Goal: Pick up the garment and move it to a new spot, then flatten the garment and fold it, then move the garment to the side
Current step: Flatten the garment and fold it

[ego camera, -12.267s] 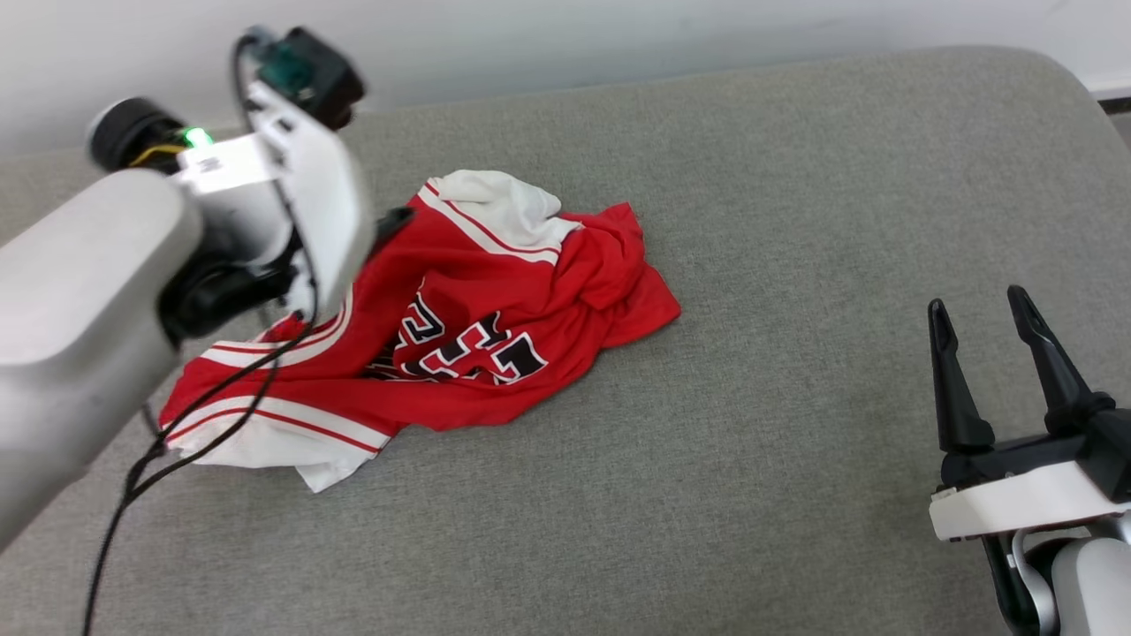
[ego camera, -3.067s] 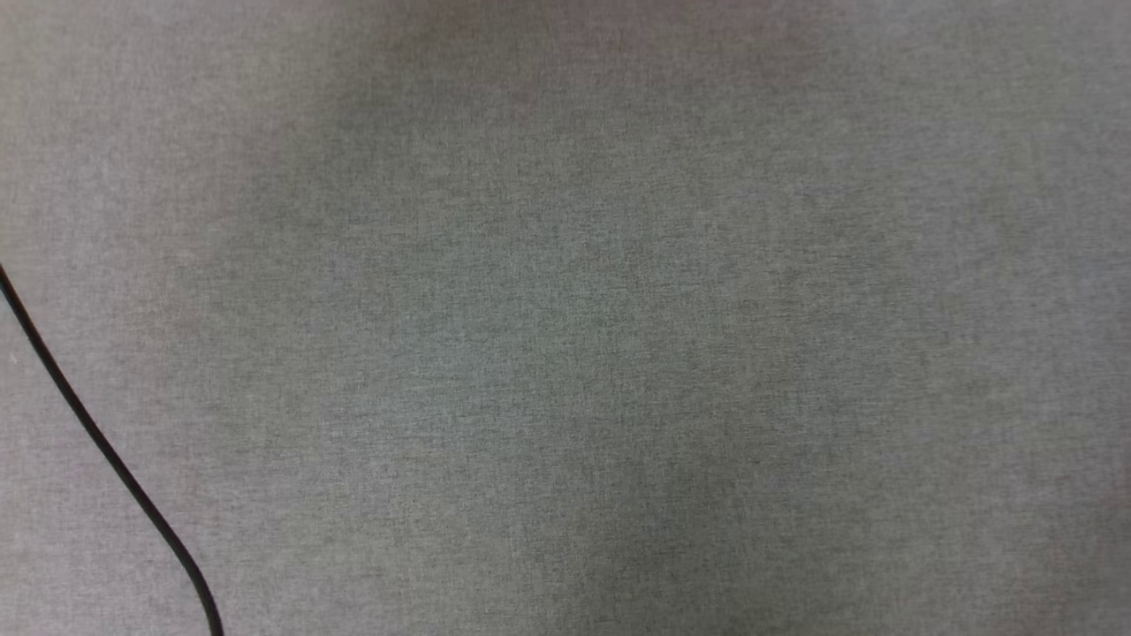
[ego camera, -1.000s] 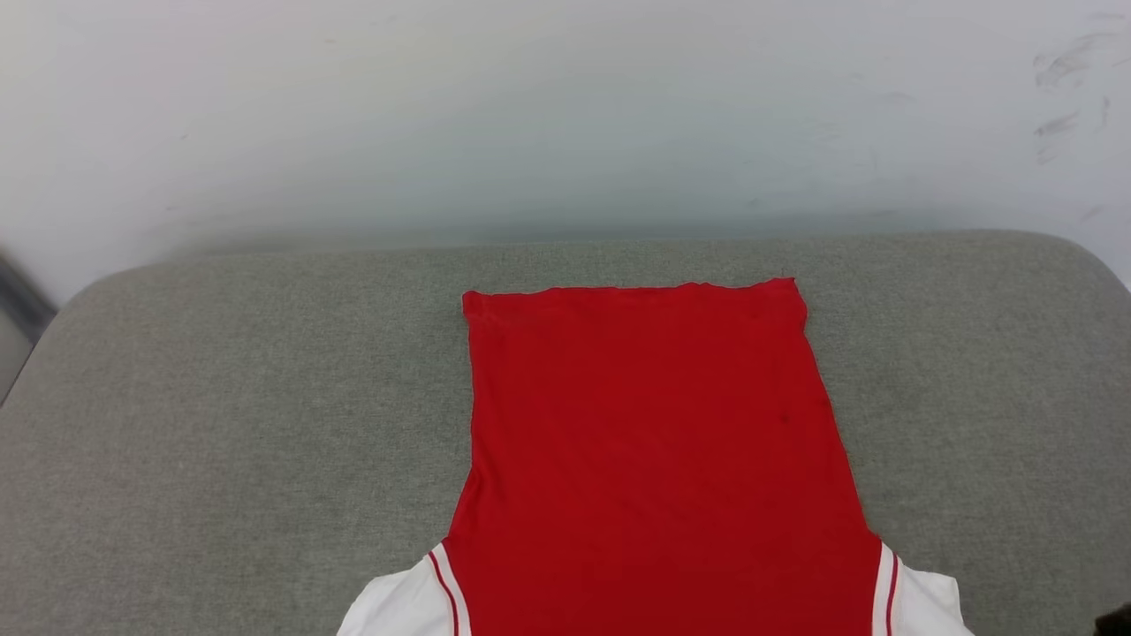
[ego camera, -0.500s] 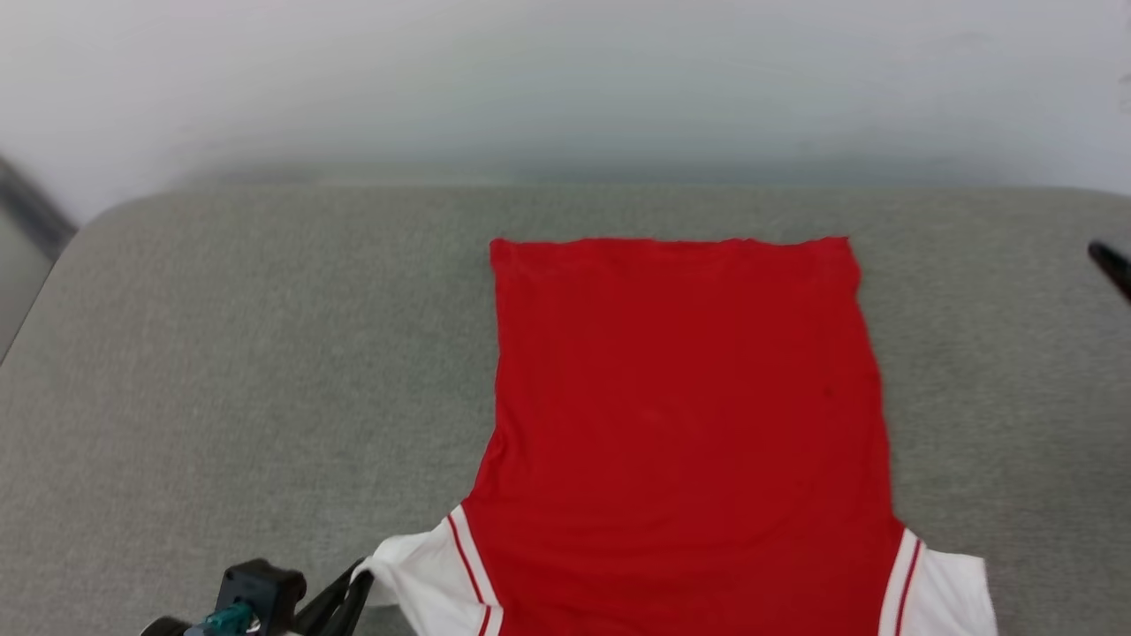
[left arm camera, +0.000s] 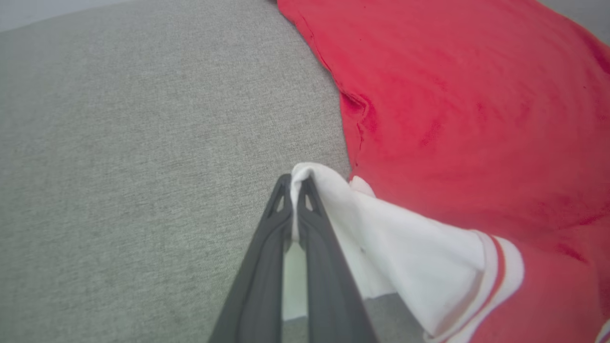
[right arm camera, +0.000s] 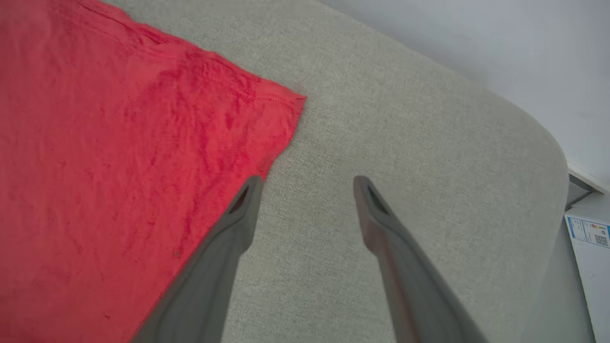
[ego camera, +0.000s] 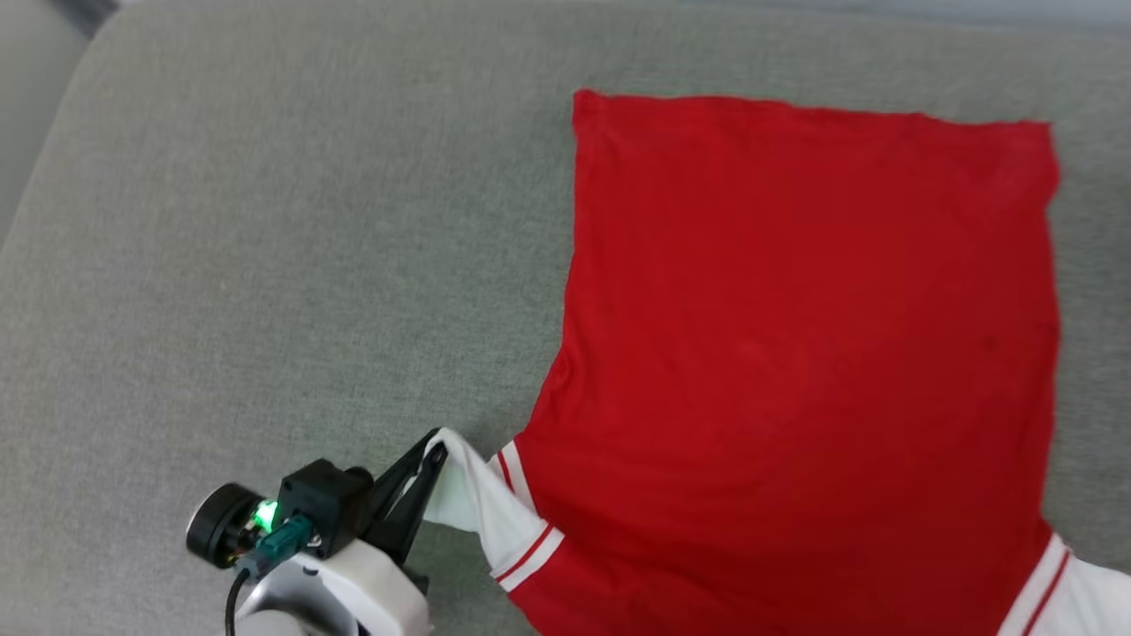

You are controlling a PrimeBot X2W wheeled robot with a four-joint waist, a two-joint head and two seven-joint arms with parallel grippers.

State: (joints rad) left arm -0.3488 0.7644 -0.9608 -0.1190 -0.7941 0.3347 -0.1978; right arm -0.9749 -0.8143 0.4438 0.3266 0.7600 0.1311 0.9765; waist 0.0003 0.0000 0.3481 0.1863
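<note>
Surface: grey woven cushion (ego camera: 265, 221) with rounded corners, a pale wall (right arm camera: 476, 43) behind it.
Garment: the red jersey shirt (ego camera: 795, 353) lies spread flat on the cushion, plain red side up (no print to be seen from where I stand), hem toward the far edge, sleeves toward the robot.
Left sleeve (ego camera: 482, 508): white with red-striped trim, its end drawn up into a bunched peak.
Left gripper (ego camera: 433, 452): pinched tight on the tip of that white sleeve; cloth shows between its two dark fingers (left arm camera: 267, 247) in the wrist view.
Right gripper (right arm camera: 307, 183): fingers spread wide, nothing between them, over bare cushion just beside the shirt's far right corner.
Right sleeve (ego camera: 1091, 601): a white bit at the lower right edge.
Off to the side: a white box (right arm camera: 591, 238) with a printed label, past the cushion's end.
</note>
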